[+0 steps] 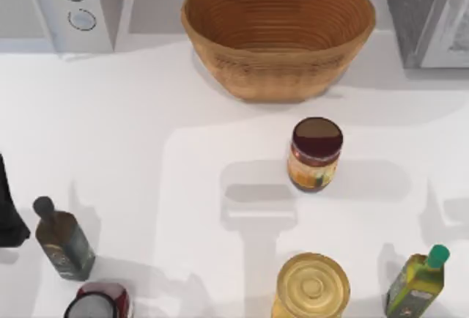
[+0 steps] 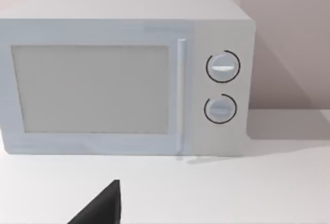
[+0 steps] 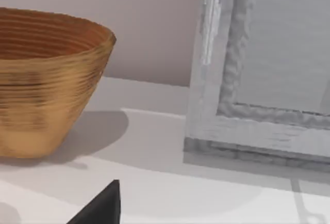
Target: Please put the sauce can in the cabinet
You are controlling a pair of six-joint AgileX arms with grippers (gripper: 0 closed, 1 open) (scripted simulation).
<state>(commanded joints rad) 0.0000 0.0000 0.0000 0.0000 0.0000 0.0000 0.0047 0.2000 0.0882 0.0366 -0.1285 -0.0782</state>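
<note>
Finger state cannot be told for either gripper: each wrist view shows just a dark wedge at its lower edge, and the top view shows part of the left arm (image 1: 10,208) as a dark shape at the table's left edge, left of the dark bottle (image 1: 63,240). Taking the sauce can (image 1: 315,154) as landmark, it stands upright and untouched on the white table (image 1: 146,127), in front of the woven basket (image 1: 278,32). The cabinet (image 1: 429,14) stands at the back right of the can, the white microwave (image 1: 55,6) at the back left, the gold-topped can (image 1: 312,286) just in front, the green-capped bottle (image 1: 418,281) front right, the red can (image 1: 99,303) front left.
</note>
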